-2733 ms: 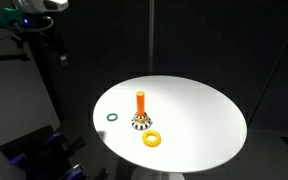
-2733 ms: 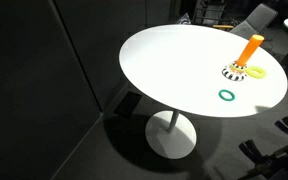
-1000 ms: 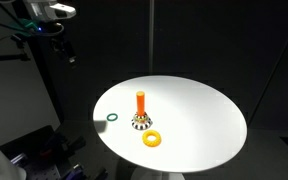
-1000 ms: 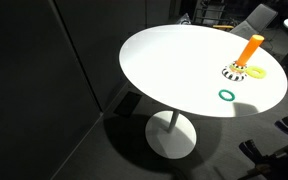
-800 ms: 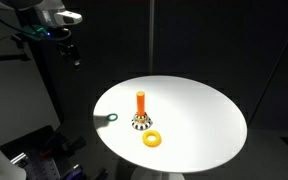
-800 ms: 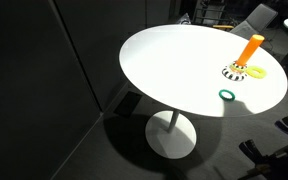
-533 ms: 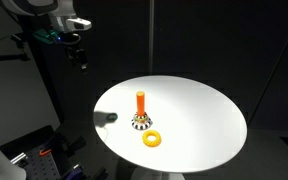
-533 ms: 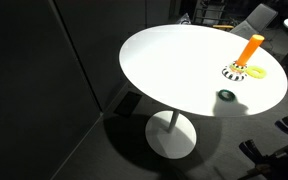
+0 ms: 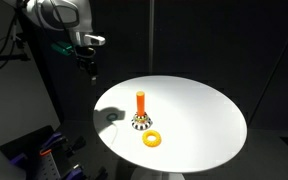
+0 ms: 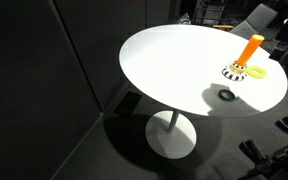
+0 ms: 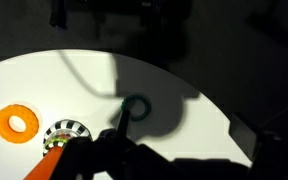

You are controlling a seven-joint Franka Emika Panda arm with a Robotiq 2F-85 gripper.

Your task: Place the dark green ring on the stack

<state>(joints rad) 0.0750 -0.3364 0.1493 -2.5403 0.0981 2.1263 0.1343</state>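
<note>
The round white surface (image 10: 164, 60) is carrying all three pieces. In an exterior view the Franka arm (image 9: 56, 15) is reaching in over the surface's 10 o'clock edge, its dark fingers (image 9: 87, 67) pointing down, well above the top; they are apart. The stack (image 10: 249, 50) is standing upright. The yellow ring (image 10: 257, 72) is lying just beside its base at 3 o'clock. The dark green ring (image 10: 226, 95) is lying flat at the stack's 7 o'clock, near but apart, sitting in shadow.
</note>
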